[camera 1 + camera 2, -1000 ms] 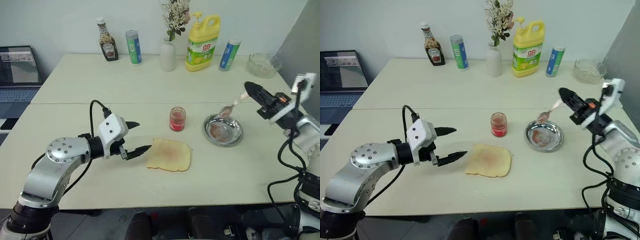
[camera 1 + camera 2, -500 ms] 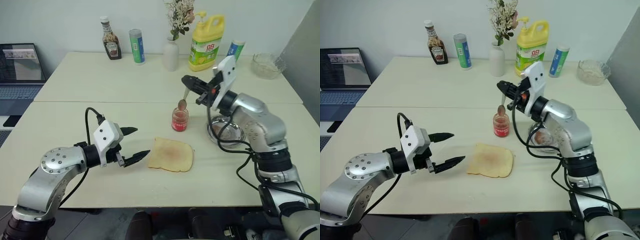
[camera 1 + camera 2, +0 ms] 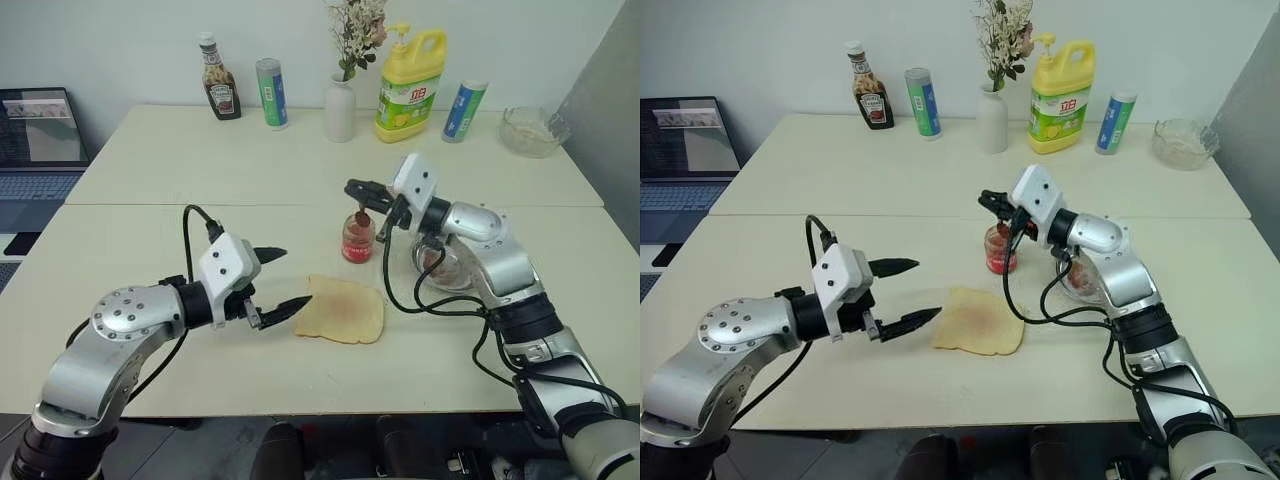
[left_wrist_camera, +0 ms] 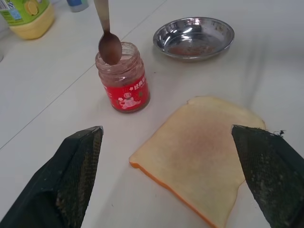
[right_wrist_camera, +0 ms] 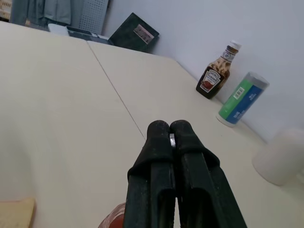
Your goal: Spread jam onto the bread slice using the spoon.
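Observation:
A small glass jar of red jam [image 3: 357,238] stands mid-table, with the tan bread slice [image 3: 341,309] lying flat just in front of it. My right gripper [image 3: 352,188] hovers above the jar, shut on the handle of the silver spoon [image 4: 108,42]. The spoon hangs straight down with its smeared bowl at the jar's mouth. My left gripper [image 3: 283,278] is open, low over the table just left of the bread and touching nothing. In the left wrist view the jam jar [image 4: 122,80] and bread [image 4: 199,156] lie ahead between its fingers.
A round steel dish [image 4: 194,37] with a reddish smear sits right of the jar. Along the back stand a ketchup bottle [image 3: 218,92], two canisters [image 3: 270,93], a white vase [image 3: 339,108], a yellow detergent bottle [image 3: 408,85] and a glass bowl [image 3: 528,130]. A laptop [image 3: 35,135] is far left.
My right arm swung left from over the steel dish to above the jam jar, rolling the spoon to hang downward and lowering its bowl to the jar's mouth. The left gripper stayed put.

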Robot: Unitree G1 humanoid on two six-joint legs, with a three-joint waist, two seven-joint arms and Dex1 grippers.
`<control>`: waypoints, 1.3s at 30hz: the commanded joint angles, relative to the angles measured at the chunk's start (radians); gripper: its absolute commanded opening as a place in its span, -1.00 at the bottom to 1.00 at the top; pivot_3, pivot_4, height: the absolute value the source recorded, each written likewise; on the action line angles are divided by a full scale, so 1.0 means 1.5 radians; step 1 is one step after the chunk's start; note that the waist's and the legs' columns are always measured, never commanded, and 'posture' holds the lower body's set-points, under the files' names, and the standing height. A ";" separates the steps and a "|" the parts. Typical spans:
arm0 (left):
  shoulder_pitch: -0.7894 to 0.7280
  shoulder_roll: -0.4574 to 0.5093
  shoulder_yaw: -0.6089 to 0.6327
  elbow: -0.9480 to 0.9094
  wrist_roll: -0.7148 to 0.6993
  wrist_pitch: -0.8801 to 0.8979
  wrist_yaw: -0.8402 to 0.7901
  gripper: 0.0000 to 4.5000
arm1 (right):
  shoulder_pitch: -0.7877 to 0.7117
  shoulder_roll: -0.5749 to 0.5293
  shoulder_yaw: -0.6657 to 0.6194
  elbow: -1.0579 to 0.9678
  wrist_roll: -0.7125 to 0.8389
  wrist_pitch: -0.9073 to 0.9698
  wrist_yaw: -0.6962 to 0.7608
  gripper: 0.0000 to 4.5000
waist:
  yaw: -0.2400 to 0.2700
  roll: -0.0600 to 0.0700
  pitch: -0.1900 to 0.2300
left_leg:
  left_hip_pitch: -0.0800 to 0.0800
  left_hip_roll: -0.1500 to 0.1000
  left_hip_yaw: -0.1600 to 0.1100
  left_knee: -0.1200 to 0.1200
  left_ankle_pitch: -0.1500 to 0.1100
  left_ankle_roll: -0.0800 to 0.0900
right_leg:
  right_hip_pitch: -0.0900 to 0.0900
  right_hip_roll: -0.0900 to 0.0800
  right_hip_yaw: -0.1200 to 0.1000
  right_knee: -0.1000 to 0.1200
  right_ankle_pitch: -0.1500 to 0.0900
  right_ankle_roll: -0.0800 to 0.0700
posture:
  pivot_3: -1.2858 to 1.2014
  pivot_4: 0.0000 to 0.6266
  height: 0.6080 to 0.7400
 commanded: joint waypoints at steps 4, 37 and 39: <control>-0.001 -0.003 -0.001 -0.012 0.000 -0.010 0.002 1.00 | 0.010 -0.004 0.037 0.035 -0.075 -0.102 0.027 -0.99 | 0.000 0.000 0.000 | 0.000 0.000 0.000 0.000 0.000 0.000 | 0.000 0.000 0.000 0.000 0.000 0.000 | 0.03 -0.52 1.00; 0.018 -0.021 -0.006 0.028 0.043 -0.059 0.014 1.00 | -0.021 0.130 -0.159 0.039 0.099 0.351 -0.085 -0.99 | 0.000 0.000 0.000 | 0.000 0.000 0.000 0.000 0.000 0.000 | 0.000 0.000 0.000 0.000 0.000 0.000 | 0.03 -0.52 1.00; 0.013 -0.022 -0.007 0.030 0.043 -0.059 0.017 1.00 | -0.025 0.139 -0.180 0.046 0.120 0.369 -0.097 -0.99 | -0.001 0.000 0.000 | 0.000 0.000 0.000 0.000 0.000 0.000 | 0.000 0.000 0.000 0.000 0.000 0.000 | 0.03 -0.52 1.00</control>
